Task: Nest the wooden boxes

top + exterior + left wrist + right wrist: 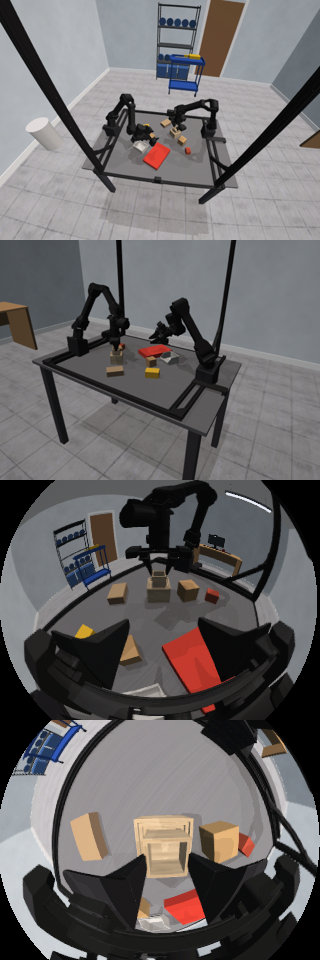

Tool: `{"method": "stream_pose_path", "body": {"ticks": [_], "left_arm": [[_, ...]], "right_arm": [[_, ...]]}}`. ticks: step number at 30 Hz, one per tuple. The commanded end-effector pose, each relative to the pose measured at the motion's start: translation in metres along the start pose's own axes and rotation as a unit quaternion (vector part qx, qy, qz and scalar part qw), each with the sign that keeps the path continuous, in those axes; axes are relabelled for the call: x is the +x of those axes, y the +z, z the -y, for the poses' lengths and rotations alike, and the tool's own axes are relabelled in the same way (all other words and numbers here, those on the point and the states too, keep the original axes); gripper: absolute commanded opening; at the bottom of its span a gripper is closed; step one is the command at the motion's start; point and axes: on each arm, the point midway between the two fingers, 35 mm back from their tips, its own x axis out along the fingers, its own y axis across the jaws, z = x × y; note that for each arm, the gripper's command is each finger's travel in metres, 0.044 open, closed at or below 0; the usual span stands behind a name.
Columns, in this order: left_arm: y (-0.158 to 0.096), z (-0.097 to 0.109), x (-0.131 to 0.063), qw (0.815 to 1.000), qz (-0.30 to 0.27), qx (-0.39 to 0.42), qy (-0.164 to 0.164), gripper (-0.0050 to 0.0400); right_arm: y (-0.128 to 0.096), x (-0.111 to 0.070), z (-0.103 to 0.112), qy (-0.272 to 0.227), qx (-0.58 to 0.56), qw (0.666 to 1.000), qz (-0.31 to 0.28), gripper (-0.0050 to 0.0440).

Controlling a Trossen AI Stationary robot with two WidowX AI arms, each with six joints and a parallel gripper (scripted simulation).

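Observation:
The biggest pale wooden box [175, 134] [116, 359] [158, 595] stands open side up on the table. A second rim shows inside its mouth in the right wrist view. My right gripper [166, 856] [158, 576] is shut on a smaller wooden box [167, 838] [159, 582], open side up. This held box is over the biggest box's mouth, its upper part standing above the rim; how deep its base sits is hidden. My left gripper [164, 622] [150, 340] is open and empty, above the table near the red slab, away from the boxes.
A tan cube [182, 140] [220, 841] and a red block [187, 150] lie beside the boxes. A tan block [165, 123] lies on the other side. A small tan block [151, 361], yellow block [151, 373], white tray [174, 360] and red slab [156, 156] lie nearer the left arm.

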Motion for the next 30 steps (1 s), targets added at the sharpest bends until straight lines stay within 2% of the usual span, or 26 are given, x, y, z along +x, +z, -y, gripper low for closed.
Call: {"method": "stream_pose_path", "body": {"ticks": [1, 30], "left_arm": [[-0.0005, -0.0007, 0.0002, 1.000, 0.000, 0.001, 0.002, 0.0400], [-0.0005, -0.0007, 0.0002, 1.000, 0.000, 0.001, 0.002, 0.0400]], "right_arm": [[-0.0001, 0.0019, 0.0012, -0.002, 0.001, 1.000, -0.001, 0.0000], [-0.0008, 0.0073, 0.0008, -0.002, 0.001, 1.000, -0.001, 0.0000]]}}
